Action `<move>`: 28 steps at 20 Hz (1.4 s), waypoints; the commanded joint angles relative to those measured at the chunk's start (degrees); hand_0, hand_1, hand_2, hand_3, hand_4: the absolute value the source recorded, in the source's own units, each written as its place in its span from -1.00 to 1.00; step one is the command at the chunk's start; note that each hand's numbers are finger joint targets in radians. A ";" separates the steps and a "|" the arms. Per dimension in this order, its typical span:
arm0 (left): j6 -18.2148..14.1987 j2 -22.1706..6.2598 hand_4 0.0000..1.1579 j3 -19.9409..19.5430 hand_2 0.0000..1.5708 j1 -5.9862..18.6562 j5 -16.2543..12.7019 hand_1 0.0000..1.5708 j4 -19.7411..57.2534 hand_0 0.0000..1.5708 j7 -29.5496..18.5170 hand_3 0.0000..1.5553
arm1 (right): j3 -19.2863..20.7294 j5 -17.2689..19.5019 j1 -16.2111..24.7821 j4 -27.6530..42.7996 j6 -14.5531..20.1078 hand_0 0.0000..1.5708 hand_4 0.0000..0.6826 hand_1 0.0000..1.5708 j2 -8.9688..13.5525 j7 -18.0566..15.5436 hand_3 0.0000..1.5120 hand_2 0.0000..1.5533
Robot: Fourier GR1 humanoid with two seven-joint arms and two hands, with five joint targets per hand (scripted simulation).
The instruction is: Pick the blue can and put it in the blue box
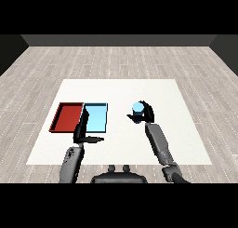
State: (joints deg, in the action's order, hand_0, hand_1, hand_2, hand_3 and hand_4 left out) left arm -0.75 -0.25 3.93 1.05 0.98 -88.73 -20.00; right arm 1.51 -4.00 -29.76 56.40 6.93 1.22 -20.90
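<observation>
One right hand (146, 112) curls round the blue can (137, 109), well apart from the light blue tray (95, 118).

- A bare test room, more like a lab bay than a home or shop.
- A floor of pale grey wood planks (116, 59) runs back to a dark wall (118, 40).
- One white surface (153, 90) stands in the middle.
- On it lie a red tray (66, 116) and a light blue tray (96, 118), side by side.

Even, diffuse light, bright white table (186, 129), no glare, faint shadows, dim back wall (119, 40)
</observation>
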 commanded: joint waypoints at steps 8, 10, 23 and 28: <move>-5.23 0.25 -1.00 6.59 -1.00 4.74 -2.60 -1.00 4.48 -1.00 -0.49 -1.00 | -4.88 0.98 7.61 14.80 -0.15 0.84 0.65 0.84 -0.60 4.67 0.78 0.88; -9.01 0.25 -1.00 9.76 -1.00 7.47 -3.18 -1.00 3.43 -1.00 3.51 -1.00 | -8.41 -0.35 7.87 12.82 2.85 0.86 0.66 0.86 -1.21 1.90 0.81 0.88; -15.72 0.25 -1.00 20.09 -1.00 15.24 -8.62 -1.00 10.75 -1.00 2.09 -1.00 | -8.38 -0.10 4.77 14.77 2.10 0.84 0.66 0.84 -1.21 5.34 0.84 0.89; -13.22 0.25 -1.00 18.94 -1.00 11.08 -8.37 -1.00 7.81 -1.00 3.41 -1.00 | -15.07 -2.51 4.30 17.54 7.78 0.85 0.61 0.85 -1.22 8.19 0.82 0.89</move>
State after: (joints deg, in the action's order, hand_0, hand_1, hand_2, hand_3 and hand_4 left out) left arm -12.39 -0.06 20.78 12.83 -7.01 -80.37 -16.79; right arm -9.73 -4.89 -25.13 73.63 11.30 0.06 -13.09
